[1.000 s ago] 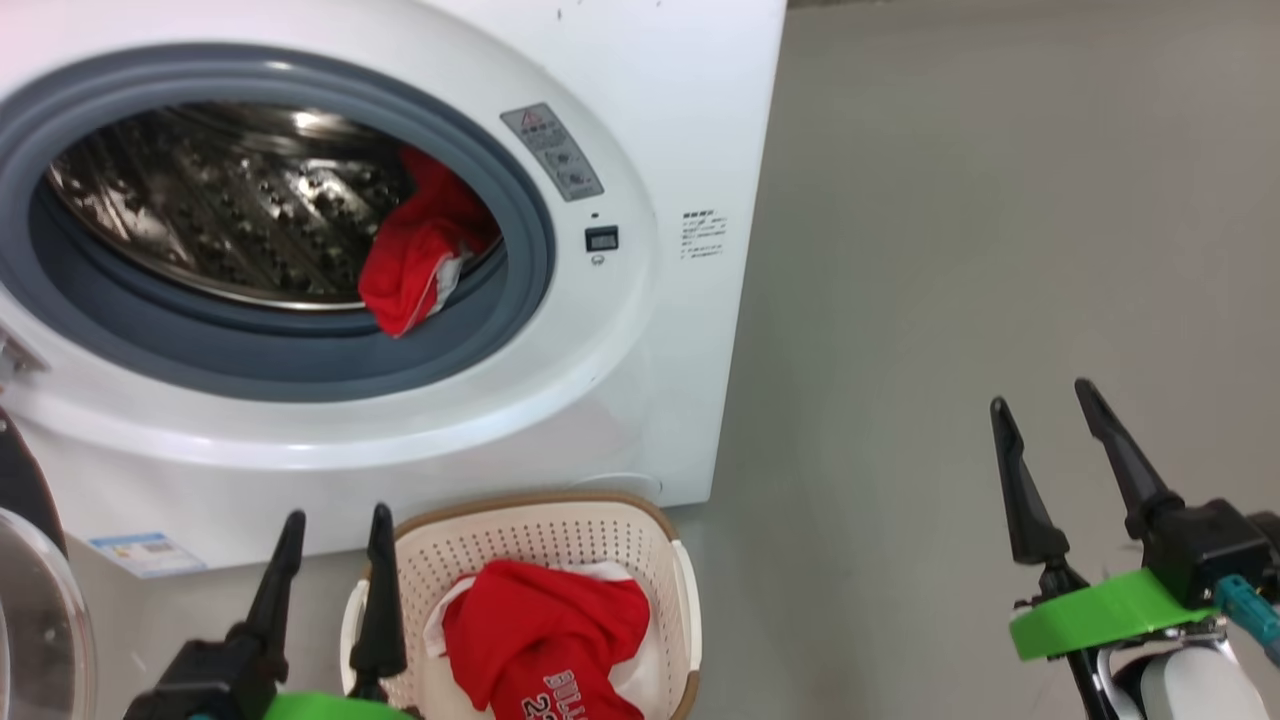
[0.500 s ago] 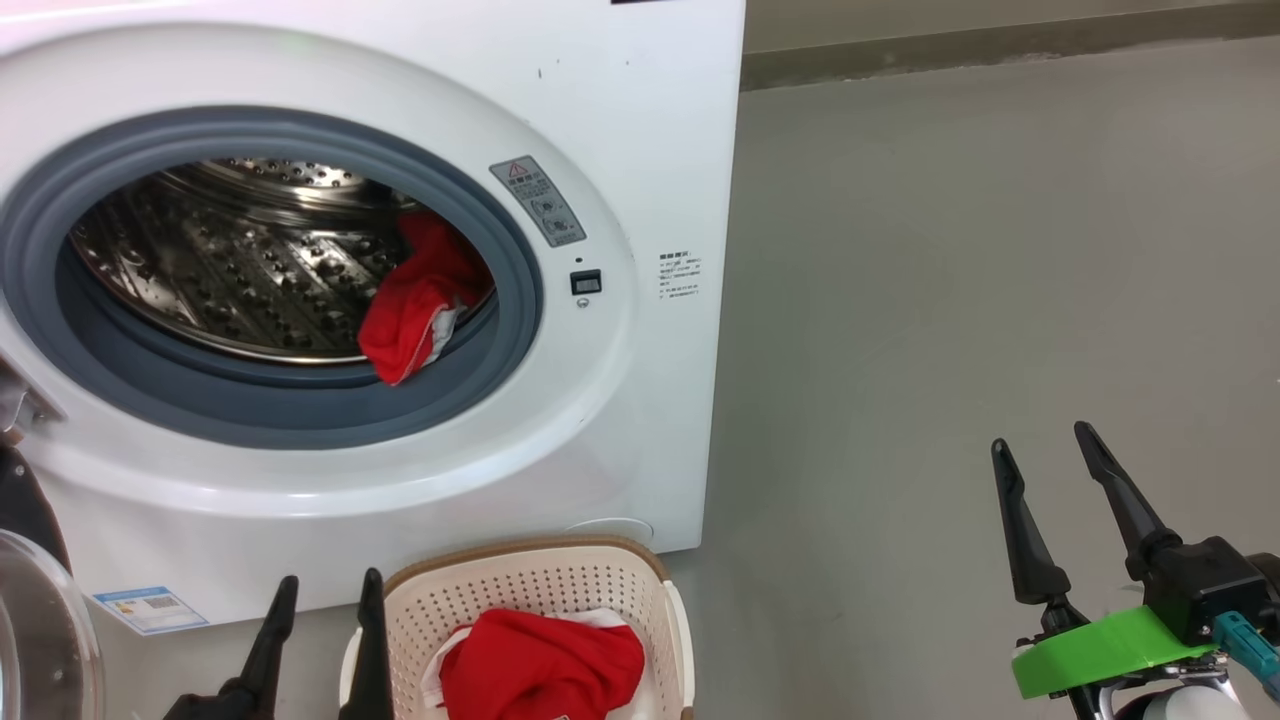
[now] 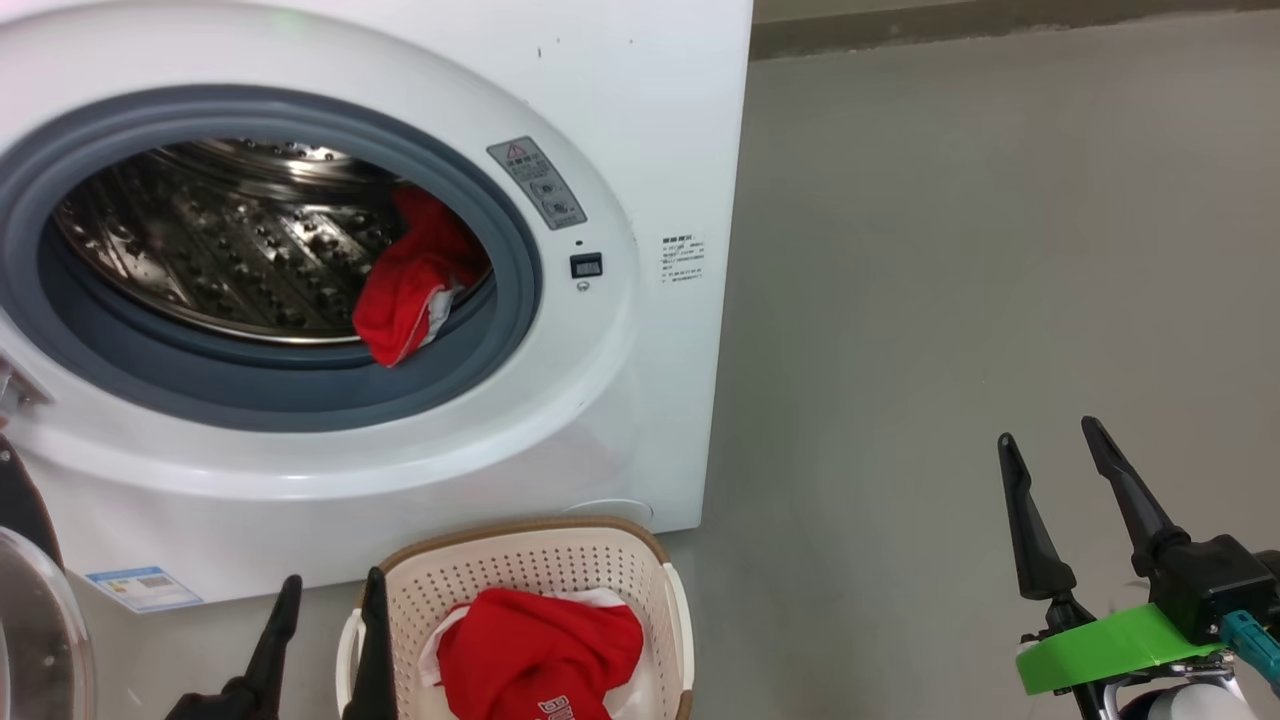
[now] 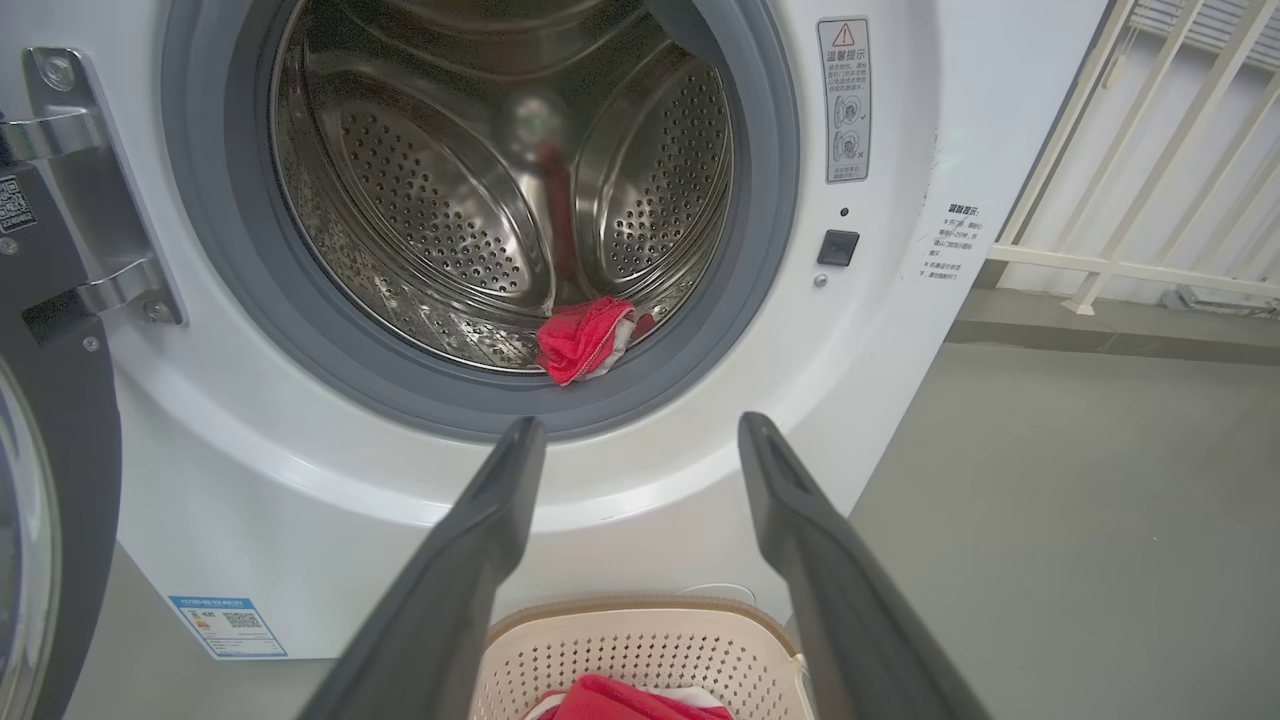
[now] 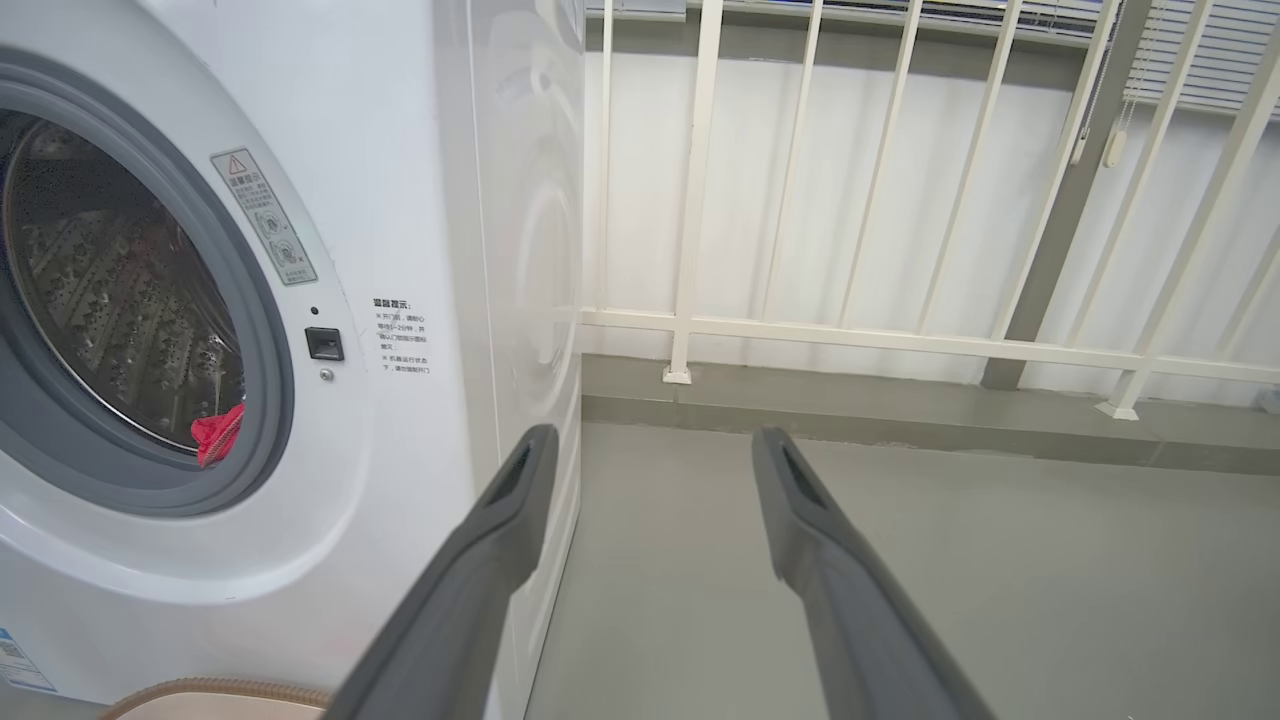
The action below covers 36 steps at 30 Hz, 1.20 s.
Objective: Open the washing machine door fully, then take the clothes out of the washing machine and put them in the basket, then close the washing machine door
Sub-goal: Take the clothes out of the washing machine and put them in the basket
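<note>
The white washing machine [image 3: 640, 130] stands open, its steel drum showing behind the grey gasket [image 3: 515, 300]. A red and white garment [image 3: 410, 285] hangs over the drum's lower right lip; the left wrist view shows this garment [image 4: 583, 338] too. The washing machine door [image 3: 30, 610] is swung out at the far left, its glass bowl showing. The cream basket [image 3: 530, 555] sits on the floor before the machine with red and white clothes [image 3: 535, 650] inside. My left gripper [image 3: 330, 595] is open, just left of the basket. My right gripper [image 3: 1050, 440] is open over bare floor, far right.
Grey floor [image 3: 950, 250] stretches to the right of the machine. A white railing [image 5: 900, 330] with a low kerb runs behind the machine. A blue label sticker [image 3: 140, 588] marks the machine's lower left front.
The head camera tilted up and then slightly back down, so the scene shifted. My left gripper now shows lower in the view than a second ago. The clothes have not moved.
</note>
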Tool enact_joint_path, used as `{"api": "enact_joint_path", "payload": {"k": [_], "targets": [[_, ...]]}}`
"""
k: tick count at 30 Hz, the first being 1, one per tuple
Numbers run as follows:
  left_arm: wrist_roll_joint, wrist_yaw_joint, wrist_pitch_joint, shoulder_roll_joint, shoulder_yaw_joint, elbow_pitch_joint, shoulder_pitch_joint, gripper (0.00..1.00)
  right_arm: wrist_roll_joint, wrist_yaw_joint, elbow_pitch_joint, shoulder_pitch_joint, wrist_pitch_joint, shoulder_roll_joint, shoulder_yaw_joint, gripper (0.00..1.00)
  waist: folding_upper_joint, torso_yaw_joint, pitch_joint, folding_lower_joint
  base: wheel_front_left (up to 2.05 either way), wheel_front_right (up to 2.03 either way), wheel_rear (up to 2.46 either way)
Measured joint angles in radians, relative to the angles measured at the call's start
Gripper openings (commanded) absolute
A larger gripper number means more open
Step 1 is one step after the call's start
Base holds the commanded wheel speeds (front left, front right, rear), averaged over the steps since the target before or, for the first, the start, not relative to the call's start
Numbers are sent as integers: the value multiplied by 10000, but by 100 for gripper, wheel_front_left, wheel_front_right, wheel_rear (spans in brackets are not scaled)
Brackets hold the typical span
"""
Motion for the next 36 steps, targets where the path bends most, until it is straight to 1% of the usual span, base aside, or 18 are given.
{"api": "enact_joint_path", "payload": {"k": [9,17,26,28,36], "targets": [[-4,13,0,-211,-42,15,-545,100,10,2,-75,-48,0,6,71,100,0,69,518,0,0,0,0],[29,96,0,-430,-79,274,-1546,100,13,2,-148,-408,0,-8,207,100,0,204,1163,0,0,0,0],[105,-27,107,-454,-132,1080,-3682,100,102,2,-232,-943,0,-128,422,100,1,331,2039,0,0,0,0],[107,-184,138,-449,-161,1381,-4215,100,115,2,-265,-1120,0,-157,491,100,0,340,2254,0,0,0,0],[100,-374,236,-359,-92,2801,-6195,100,209,2,-370,-1691,0,-267,702,100,0,282,3154,0,0,0,0]]}}
